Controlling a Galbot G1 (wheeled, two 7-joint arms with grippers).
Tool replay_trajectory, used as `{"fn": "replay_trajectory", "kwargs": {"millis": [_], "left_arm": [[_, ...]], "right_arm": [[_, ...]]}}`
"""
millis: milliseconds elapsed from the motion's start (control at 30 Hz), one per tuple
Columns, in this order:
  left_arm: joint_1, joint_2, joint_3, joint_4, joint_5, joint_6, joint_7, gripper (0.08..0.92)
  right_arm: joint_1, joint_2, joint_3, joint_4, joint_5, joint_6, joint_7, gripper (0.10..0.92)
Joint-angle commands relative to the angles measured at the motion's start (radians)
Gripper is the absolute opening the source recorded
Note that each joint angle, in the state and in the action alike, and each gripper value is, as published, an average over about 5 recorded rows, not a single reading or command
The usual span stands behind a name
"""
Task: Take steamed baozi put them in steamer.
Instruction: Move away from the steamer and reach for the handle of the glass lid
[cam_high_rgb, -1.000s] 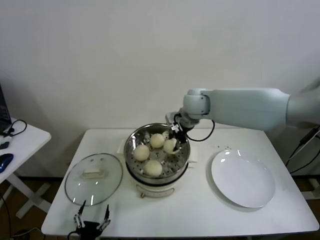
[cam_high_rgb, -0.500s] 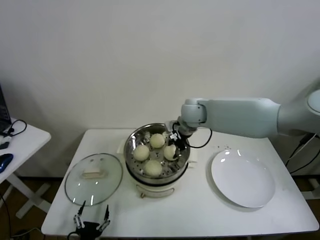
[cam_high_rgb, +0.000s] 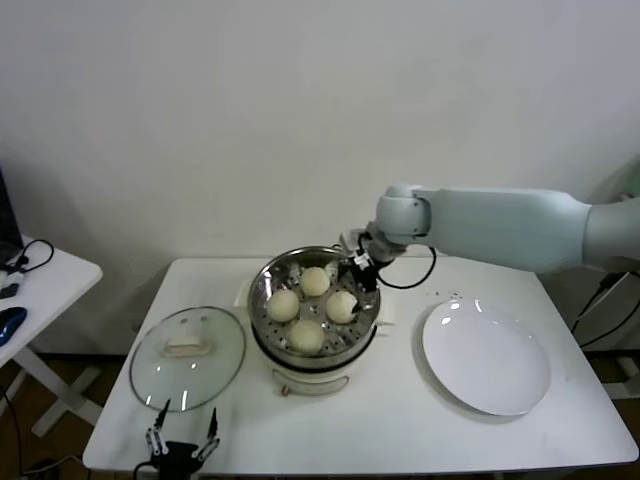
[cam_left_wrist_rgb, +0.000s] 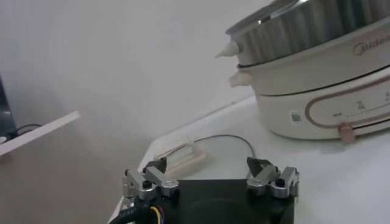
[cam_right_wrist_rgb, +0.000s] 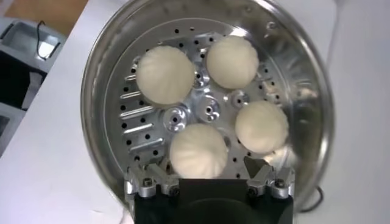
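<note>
Four baozi (cam_high_rgb: 314, 308) in steamer (cam_high_rgb: 266, 284); lid (cam_high_rgb: 187, 357) left, plate (cam_high_rgb: 486, 361) right.

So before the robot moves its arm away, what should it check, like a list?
1. All four baozi in the steamer: ok, the one nearest the right gripper, plus.
2. Right gripper let go: ok, open, no bun between the fingers.
3. Right gripper clear of the steamer rim: cannot tell, it hangs just over the rim.
4. Plate empty of buns: ok.
5. Glass lid ready beside the steamer: ok, flat on the table.
6. Left gripper out of the way: ok, parked at the table's near edge, open.
</note>
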Motion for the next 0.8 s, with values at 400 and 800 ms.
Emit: {"fn": "replay_trajectory", "kwargs": {"millis": [400, 800], "left_arm": [[-0.033, -0.015, 0.018, -0.003, -0.047, 0.007, -0.011, 0.823], [-0.048, 0.000, 0.007, -0.004, -0.092, 0.005, -0.002, 0.823]], "right_arm": [[-0.510, -0.602, 0.742, 0.387, 0.100, -0.062, 0.538, 0.823], [-1.748, -0.522, 1.911, 0.539, -0.108, 0.065, 0.703, 0.823]]}}
